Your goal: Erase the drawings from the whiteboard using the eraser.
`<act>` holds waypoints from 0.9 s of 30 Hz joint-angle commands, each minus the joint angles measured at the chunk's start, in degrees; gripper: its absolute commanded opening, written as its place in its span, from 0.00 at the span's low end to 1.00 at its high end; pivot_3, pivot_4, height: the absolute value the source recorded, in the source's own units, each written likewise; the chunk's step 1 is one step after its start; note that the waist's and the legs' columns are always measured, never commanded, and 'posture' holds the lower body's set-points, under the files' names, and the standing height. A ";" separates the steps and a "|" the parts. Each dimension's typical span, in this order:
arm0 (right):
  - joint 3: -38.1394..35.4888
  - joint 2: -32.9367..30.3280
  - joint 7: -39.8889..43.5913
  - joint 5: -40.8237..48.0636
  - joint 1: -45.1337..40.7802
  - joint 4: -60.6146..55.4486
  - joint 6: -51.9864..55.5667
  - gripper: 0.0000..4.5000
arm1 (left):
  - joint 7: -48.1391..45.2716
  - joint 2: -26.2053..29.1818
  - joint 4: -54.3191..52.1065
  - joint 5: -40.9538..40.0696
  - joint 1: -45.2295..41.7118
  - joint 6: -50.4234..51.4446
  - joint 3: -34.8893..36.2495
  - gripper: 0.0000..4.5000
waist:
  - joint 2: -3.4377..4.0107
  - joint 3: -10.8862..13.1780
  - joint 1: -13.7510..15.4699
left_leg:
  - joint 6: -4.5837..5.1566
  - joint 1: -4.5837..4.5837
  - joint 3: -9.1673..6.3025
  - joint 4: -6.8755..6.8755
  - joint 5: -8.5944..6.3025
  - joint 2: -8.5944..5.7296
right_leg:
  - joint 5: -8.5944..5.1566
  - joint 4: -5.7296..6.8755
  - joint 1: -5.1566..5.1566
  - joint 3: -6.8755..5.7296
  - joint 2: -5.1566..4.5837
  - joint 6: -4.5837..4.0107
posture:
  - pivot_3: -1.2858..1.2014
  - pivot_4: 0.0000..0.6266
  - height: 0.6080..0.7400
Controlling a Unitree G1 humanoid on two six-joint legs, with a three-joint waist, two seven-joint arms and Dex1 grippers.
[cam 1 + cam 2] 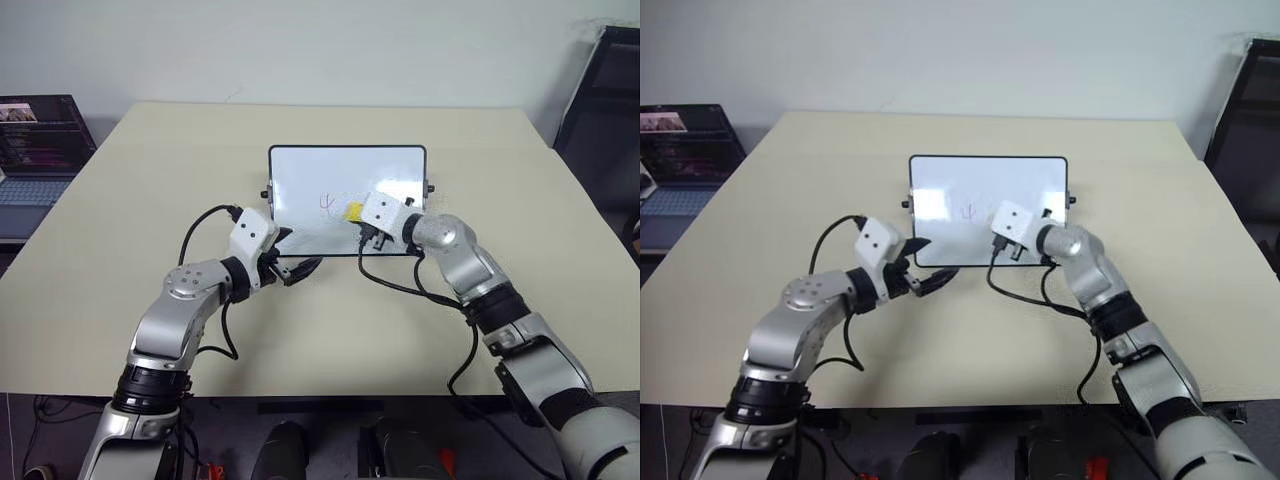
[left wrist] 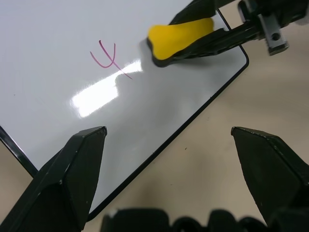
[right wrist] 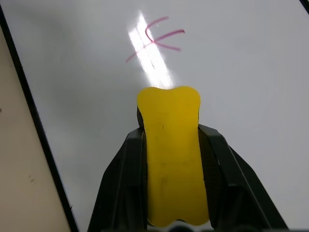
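Here, nearest you, your left gripper [image 1: 298, 268] sits with its fingers spread wide and empty at the near left corner of the whiteboard [image 1: 300, 170]; in its wrist view the board's black edge runs between the two fingers [image 2: 79, 159], so it looks placed to steady the board while the other arm wipes, though you cannot tell whether a finger actually touches the frame. Just beyond, your right gripper [image 3: 169, 159] is clamped on the eraser [image 3: 171, 159], the yellow block pinched along its sides with its front end jutting past the fingertips, which leaves the dark underside free to meet the board. The eraser lies over the middle of the board, just beside the drawings [image 3: 154, 36], so the wiping face seems lined up for a pass across them. What remains of the marks is a thin reddish "4"-like scrawl; a glare streak cuts across it, and from the head views it is small but still visible. Whether the eraser's underside presses on the surface or hovers is hidden by the block itself. Beyond the table [image 1: 150, 160], a laptop [image 1: 35, 150] is cut off at the far left
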 commanded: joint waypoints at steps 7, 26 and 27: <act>-12.18 0.39 2.35 13.93 9.57 -25.93 14.71 0.24 | 0.52 1.51 -1.96 -0.90 1.79 -0.83 2.83 1.00 | 0.00 0.02 -0.31 | 0.00 -0.05 -0.01 -0.05 0.00 0.03 | -0.01 -0.03 -0.06 0.01 0.01 0.00 | 0.52 0.24 1.00; -16.28 2.18 -4.96 24.20 32.76 -44.54 16.75 0.24 | 5.44 -1.07 -4.66 -5.19 2.77 1.73 8.19 1.00 | -0.01 0.02 -0.14 | 0.00 -0.26 -0.05 -0.04 -0.01 0.03 | -0.16 -0.35 -0.05 -0.03 0.02 0.27 | 0.52 0.24 1.00; -16.12 2.12 -5.10 24.12 32.63 -43.89 16.01 0.24 | 5.67 -1.06 -4.79 -5.08 2.76 1.95 8.02 1.00 | -0.01 0.02 -0.12 | 0.00 -0.26 -0.05 -0.04 -0.01 0.02 | -0.16 -0.37 -0.05 -0.05 0.02 0.28 | 0.52 0.24 1.00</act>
